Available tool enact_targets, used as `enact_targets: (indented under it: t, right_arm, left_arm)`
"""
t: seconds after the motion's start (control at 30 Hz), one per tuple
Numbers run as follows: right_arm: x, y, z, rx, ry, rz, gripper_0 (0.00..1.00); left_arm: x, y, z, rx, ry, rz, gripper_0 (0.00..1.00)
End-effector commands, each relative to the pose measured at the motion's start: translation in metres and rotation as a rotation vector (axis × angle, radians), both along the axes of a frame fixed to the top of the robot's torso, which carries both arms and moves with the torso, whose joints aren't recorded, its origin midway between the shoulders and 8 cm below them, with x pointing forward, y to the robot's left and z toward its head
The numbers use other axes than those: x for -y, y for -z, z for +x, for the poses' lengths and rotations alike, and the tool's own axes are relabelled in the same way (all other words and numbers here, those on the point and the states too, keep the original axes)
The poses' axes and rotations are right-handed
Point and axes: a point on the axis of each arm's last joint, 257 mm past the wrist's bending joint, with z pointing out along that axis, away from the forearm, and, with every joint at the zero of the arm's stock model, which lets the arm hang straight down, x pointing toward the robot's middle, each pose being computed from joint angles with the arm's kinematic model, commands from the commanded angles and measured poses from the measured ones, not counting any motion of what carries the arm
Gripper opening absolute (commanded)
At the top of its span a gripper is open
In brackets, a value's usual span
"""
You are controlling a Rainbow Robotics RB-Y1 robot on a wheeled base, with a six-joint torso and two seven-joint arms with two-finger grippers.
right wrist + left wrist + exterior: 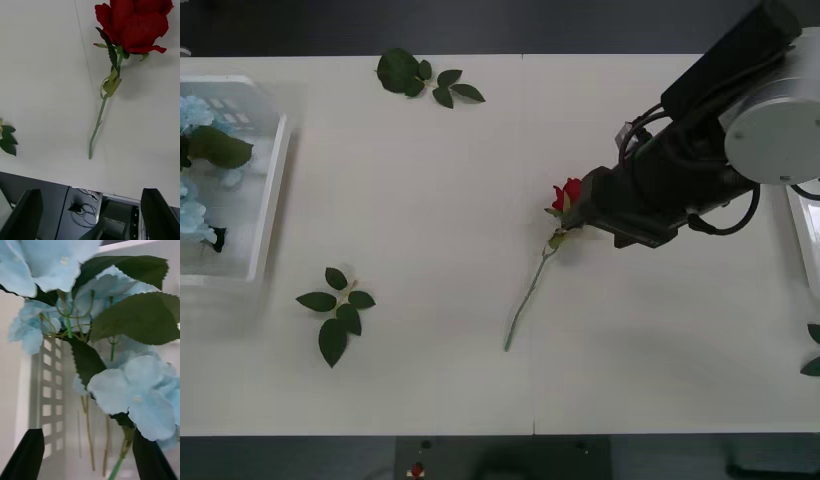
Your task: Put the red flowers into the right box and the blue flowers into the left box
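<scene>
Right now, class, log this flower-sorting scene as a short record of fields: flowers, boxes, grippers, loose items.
red flower: one rose lying mid-table, stem trailing toward the robot
blue flowers: pale blue clusters already inside the left box
left box: slotted white tray at the table's left edge
right box: plain white rim at the right edge
right gripper: open, beside the rose bloom, not gripping it
left gripper: open, over the blue flowers in the left box
loose items: leaf sprigs on the table

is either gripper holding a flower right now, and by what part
No. The right gripper is open beside the red rose on the table. The left gripper is open above blue flowers in the left box.
</scene>
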Motion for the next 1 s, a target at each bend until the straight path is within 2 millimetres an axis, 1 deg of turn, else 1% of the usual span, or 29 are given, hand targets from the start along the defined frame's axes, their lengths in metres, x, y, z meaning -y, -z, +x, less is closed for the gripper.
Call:
enact_targets:
  t: [0.03,0.07,0.13,0.17,0.23,0.27,0.37,0.4,0.43,0.47,0.57,0.6,0.67,0.73,0.77,0.87,1.0]
  right_arm:
    - [-0.017,-0.009,0.015,0.01,0.077,-0.027,0.78]
    - [-0.017,-0.008,0.017,0.011,0.088,-0.035,0.78]
    - [-0.02,-0.002,0.024,0.027,0.124,-0.063,0.78]
    - [-0.02,0.0,0.025,0.022,0.137,-0.069,0.78]
    - [-0.023,0.006,0.029,0.021,0.167,-0.093,0.8]
    - [-0.022,0.008,0.03,0.024,0.172,-0.106,0.8]
    - [-0.021,0.018,0.037,0.018,0.207,-0.146,0.82]
    - [-0.021,0.02,0.039,0.016,0.214,-0.15,0.82]
    - [-0.02,0.024,0.041,0.01,0.227,-0.164,0.82]
    - [-0.022,0.025,0.043,0.009,0.233,-0.166,0.83]
    - [-0.022,0.036,0.053,0.01,0.263,-0.19,0.82]
    - [-0.022,0.037,0.055,0.013,0.266,-0.194,0.83]
    - [-0.023,0.042,0.06,0.018,0.275,-0.203,0.83]
    - [-0.023,0.048,0.064,0.021,0.28,-0.215,0.83]
    - [-0.023,0.05,0.065,0.023,0.281,-0.219,0.83]
    - [-0.024,0.06,0.071,0.033,0.283,-0.236,0.83]
    - [-0.024,0.077,0.079,0.049,0.282,-0.264,0.83]
  left_arm:
    - [0.022,-0.03,-0.002,0.012,0.101,-0.061,1.0]
    - [0.029,-0.03,-0.004,0.008,0.121,-0.081,1.0]
    - [0.06,-0.037,-0.006,-0.004,0.228,-0.115,1.0]
    - [0.068,-0.039,-0.008,-0.01,0.26,-0.114,1.0]
    - [0.1,-0.05,-0.014,-0.02,0.362,-0.147,1.0]
    - [0.107,-0.054,-0.015,-0.017,0.385,-0.156,1.0]
    - [0.147,-0.07,-0.025,-0.015,0.517,-0.236,1.0]
    - [0.153,-0.072,-0.027,-0.014,0.539,-0.252,1.0]
    - [0.17,-0.073,-0.032,-0.026,0.595,-0.28,1.0]
    - [0.179,-0.072,-0.035,-0.035,0.624,-0.294,1.0]
    - [0.231,-0.069,-0.041,-0.067,0.767,-0.365,1.0]
    - [0.238,-0.068,-0.04,-0.068,0.782,-0.374,1.0]
    - [0.26,-0.064,-0.036,-0.077,0.826,-0.391,1.0]
    - [0.277,-0.06,-0.032,-0.083,0.855,-0.393,1.0]
    - [0.282,-0.059,-0.03,-0.086,0.862,-0.39,1.0]
    - [0.303,-0.057,-0.023,-0.088,0.895,-0.39,1.0]
    - [0.326,-0.057,-0.013,-0.075,0.923,-0.391,1.0]
